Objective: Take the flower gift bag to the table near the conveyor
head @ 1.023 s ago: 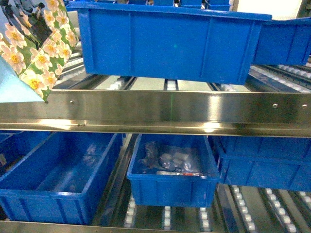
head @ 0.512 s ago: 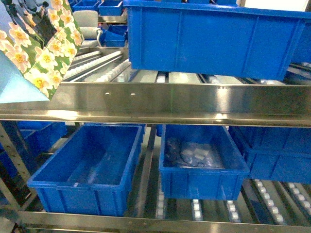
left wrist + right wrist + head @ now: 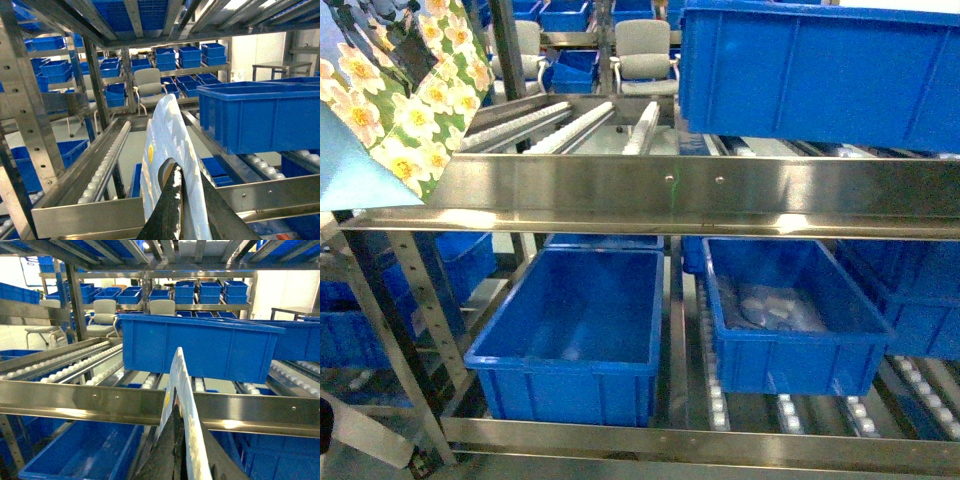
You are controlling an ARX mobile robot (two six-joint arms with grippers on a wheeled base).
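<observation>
The flower gift bag [image 3: 410,110] hangs at the top left of the head view, with white-and-yellow flowers on green and a pale blue side. A dark gripper shows there. In the left wrist view my left gripper [image 3: 188,170] is shut on the bag's pale blue edge [image 3: 167,145], one finger in a cut-out hole. In the right wrist view my right gripper [image 3: 189,415] is shut on a thin pale sheet with a yellow spot, seemingly the bag's [image 3: 177,375] edge. The conveyor [image 3: 570,125] and its roller tracks lie behind the steel rail [image 3: 670,190]. The table is out of view.
A big blue bin [image 3: 820,70] sits on the rollers at upper right. Below the rail stand an empty blue bin [image 3: 580,320] and one holding bagged white parts [image 3: 790,320]. A perforated rack post [image 3: 400,300] rises at lower left. Office chairs [image 3: 645,45] stand beyond.
The head view has swung left: the bins and rail holes slide right in the picture, and the rack post and chairs come in. The bag stays at the top left.
</observation>
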